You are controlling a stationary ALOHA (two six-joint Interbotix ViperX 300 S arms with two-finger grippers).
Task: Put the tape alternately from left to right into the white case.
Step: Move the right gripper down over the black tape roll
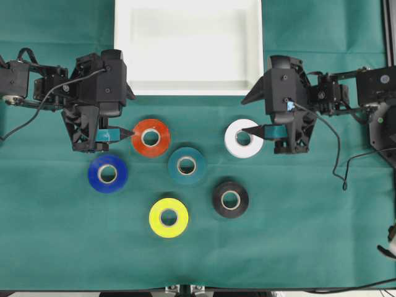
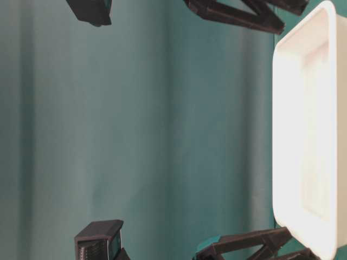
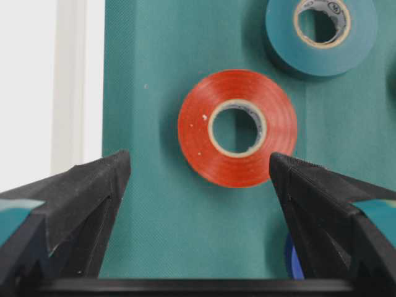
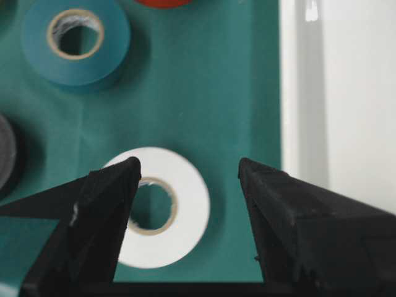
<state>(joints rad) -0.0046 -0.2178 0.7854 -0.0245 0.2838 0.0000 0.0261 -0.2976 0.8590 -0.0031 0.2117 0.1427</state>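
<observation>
Both grippers agape, empty: L (image 1: 127, 133) at red-orange roll (image 1: 150, 137) edge, R (image 1: 246, 130) over white roll (image 1: 244, 138).

Matt, finely woven green cloth (image 3: 185, 235); glossy, smooth red-orange tape roll (image 3: 237, 128); smooth white plastic case (image 1: 188, 86); matt black gripper fingers (image 4: 108, 204).

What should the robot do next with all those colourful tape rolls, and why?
Probably move the right gripper towards the black roll and keep the left one still. All six rolls lie on the green cloth and the white case holds none, so the first pick is still to come. The left jaws stand open, framing the red-orange roll in the wrist view. The right gripper hovers open over the white roll.
</observation>
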